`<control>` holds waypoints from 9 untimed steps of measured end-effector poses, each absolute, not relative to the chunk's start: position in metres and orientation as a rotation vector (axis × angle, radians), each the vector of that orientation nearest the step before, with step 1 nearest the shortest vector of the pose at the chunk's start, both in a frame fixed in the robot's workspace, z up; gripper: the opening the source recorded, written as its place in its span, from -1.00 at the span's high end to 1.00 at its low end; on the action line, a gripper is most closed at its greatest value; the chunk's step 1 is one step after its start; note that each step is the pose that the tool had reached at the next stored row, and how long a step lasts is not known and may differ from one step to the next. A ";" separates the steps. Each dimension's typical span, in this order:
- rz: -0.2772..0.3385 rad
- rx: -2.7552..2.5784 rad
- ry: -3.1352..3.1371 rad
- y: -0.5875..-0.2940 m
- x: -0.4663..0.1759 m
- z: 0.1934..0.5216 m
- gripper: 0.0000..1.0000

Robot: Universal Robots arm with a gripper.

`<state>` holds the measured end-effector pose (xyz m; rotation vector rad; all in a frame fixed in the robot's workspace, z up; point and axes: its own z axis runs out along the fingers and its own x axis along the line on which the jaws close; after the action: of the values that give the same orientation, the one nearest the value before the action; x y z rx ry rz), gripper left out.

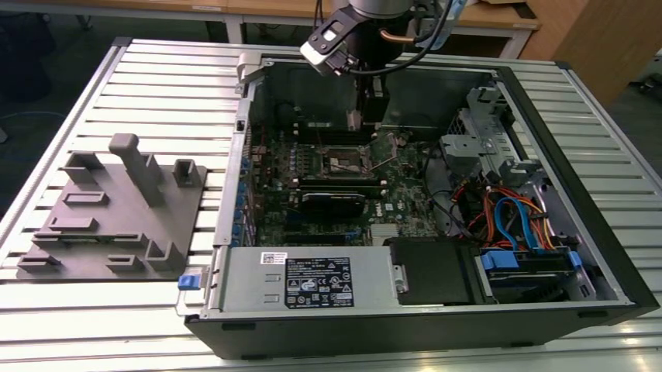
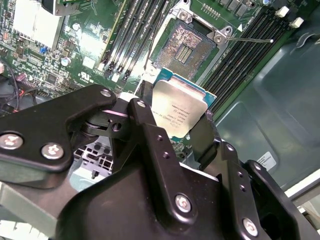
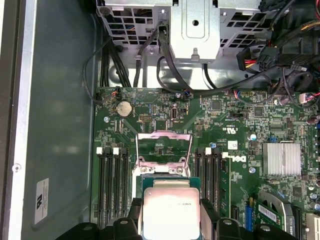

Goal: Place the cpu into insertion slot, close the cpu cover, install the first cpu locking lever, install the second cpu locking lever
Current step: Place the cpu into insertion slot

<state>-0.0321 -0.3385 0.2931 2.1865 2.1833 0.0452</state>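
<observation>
Pinches the small flat square silvery-topped cpu by opposite edges in the black gripper near the dark-centred insertion slot, probably light, stiff and fragile underneath.

The exterior view looks down at a slant from high and well back, taking in the whole open computer case on the slatted counter. Both wrist views sit close above the green circuit board inside it. The second wrist view looks past the black gripper and the cpu it holds to the insertion slot; the first wrist view faces across the board toward a metal cage. All three share the board around the slot
</observation>
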 end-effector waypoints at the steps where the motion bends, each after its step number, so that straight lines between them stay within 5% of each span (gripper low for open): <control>1: 0.045 2.187 2.183 -0.338 -0.032 0.293 -0.07; 9: 0.044 2.187 2.183 -0.338 -0.032 0.289 -0.07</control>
<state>-0.0321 -0.3385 0.2894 2.1868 2.1828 0.0444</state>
